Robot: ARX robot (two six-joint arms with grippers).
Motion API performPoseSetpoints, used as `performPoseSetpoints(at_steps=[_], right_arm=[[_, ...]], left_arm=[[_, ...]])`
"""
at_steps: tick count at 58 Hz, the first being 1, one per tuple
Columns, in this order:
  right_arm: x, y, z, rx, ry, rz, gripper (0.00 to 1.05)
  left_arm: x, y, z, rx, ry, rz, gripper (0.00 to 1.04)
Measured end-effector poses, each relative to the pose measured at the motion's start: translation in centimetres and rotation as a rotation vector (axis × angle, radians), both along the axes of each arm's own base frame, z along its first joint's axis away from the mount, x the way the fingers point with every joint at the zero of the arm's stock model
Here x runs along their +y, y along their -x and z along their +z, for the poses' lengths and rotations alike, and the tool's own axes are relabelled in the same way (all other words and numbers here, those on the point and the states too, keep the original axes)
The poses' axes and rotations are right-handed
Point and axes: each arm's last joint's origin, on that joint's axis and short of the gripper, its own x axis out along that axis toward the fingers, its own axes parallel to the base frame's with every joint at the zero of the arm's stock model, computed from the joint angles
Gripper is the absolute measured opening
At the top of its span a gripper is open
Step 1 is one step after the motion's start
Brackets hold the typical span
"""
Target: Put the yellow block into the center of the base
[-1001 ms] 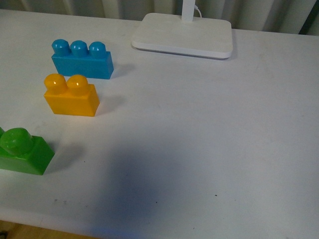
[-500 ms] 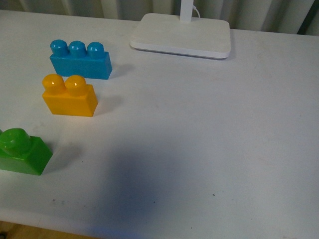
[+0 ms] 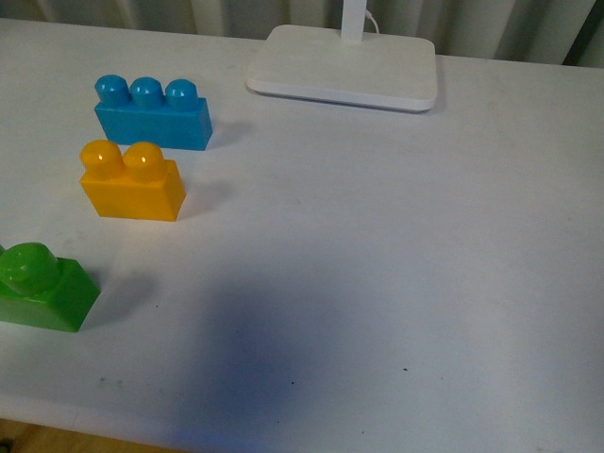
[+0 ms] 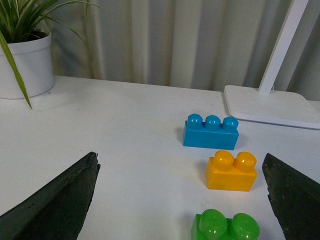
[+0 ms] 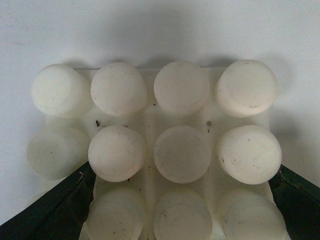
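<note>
The yellow block (image 3: 132, 182) stands on the white table at the left, studs up, and also shows in the left wrist view as the yellow block (image 4: 231, 171). My left gripper (image 4: 182, 200) is open, its dark fingers (image 4: 55, 202) wide apart, with the yellow block ahead between them and off to one side. The base (image 5: 165, 150), a white plate of round studs, fills the right wrist view. My right gripper (image 5: 180, 210) is shut on the base at its near edge. Neither the base nor either arm shows in the front view.
A blue three-stud brick (image 3: 151, 113) lies just behind the yellow block. A green brick (image 3: 42, 288) sits at the table's left front. A white lamp stand (image 3: 344, 68) is at the back, and a potted plant (image 4: 25, 55) is seen in the left wrist view.
The front view has shifted a few pixels, so the bricks and lamp stand sit slightly further left than earlier. Nothing on the table has moved.
</note>
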Motion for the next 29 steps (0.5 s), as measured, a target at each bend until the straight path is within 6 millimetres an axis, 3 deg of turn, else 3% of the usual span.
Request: performPoseSetpoints(at_steps=[13, 29], right_arm=[[4.4, -0.1, 0.0, 0.001, -0.008, -0.093, 0.96], [11.9, 0.6, 0.3, -0.012, -0.038, -0.055, 0.96]], left_arm=[[0.0, 0.0, 0.0, 0.0, 0.0, 0.0, 0.98], [0.0, 0.0, 0.0, 0.0, 0.0, 0.0, 0.98]])
